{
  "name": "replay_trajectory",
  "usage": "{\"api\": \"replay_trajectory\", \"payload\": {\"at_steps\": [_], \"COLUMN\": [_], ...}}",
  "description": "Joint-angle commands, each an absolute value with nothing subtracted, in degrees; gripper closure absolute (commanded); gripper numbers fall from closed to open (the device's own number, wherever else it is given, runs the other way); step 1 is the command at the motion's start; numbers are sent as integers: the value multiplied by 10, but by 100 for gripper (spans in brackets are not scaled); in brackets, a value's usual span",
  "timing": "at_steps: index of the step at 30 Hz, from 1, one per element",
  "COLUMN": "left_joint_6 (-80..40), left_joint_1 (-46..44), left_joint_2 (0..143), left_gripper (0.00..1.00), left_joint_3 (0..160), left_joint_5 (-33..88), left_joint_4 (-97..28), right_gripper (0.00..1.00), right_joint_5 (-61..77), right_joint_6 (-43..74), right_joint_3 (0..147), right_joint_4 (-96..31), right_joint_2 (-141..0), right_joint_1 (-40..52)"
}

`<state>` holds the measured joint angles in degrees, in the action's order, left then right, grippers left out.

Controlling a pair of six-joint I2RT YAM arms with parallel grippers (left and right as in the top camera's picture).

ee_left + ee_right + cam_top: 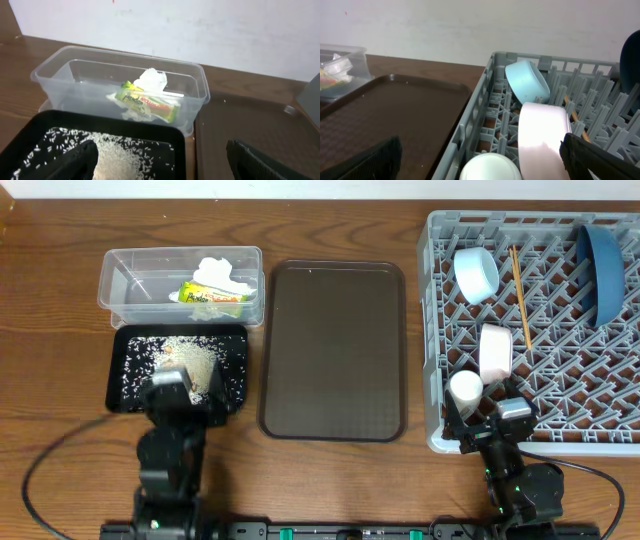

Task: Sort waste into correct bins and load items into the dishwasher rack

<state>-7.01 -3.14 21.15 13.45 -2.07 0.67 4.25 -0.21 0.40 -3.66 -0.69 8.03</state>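
Waste: The crumpled napkin (152,80) and the printed wrapper (147,102) lay touching each other inside the clear tub (55,70), ahead of your left gripper (160,165). The rice (112,152) was spread in the black tray (30,137), directly under and just ahead of that gripper.
Items: The small cup (487,167) sat just ahead of your right gripper (487,418), with the white bowl (542,135) touching it on the far side. The light blue bowl (527,82) stood beyond that. The chopsticks (519,295) and the dark blue dish (603,260) were farther ahead and to the right, all in the dishwasher rack (560,435). From overhead the chopsticks read as one thin line, so the count was unclear.
Left gripper: Fingers were spread wide with nothing between them.
Right gripper: Fingers were spread wide and empty, at the rack's near left corner.
Brown serving tray (333,350): It lay between the two grippers.
Status: By my judgement, sorting and loading looked finished.
Risk, left: If you had dropped or swung low, a finger could have caught the black tray's near rim and scattered the rice.
Risk, right: A forward nudge could have knocked the cup over, or pushed the on-edge white bowl off its pegs.
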Motion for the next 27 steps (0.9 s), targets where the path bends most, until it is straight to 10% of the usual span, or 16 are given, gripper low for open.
{"api": "replay_trajectory", "payload": {"at_steps": [1, 27], "left_joint_6": [-58, 32], "left_joint_1": [-29, 12], "left_joint_2": [147, 1], "left_gripper": [15, 15], "left_joint_3": [84, 2], "left_joint_5": [-21, 39], "left_joint_4": [20, -40], "right_gripper": [1, 1], "right_joint_5": [41, 41], "right_joint_6": [6, 6], "right_joint_3": [3, 3], "right_joint_4": [-39, -39], "right_joint_2": [-4, -4], "right_joint_1": [86, 87]}}
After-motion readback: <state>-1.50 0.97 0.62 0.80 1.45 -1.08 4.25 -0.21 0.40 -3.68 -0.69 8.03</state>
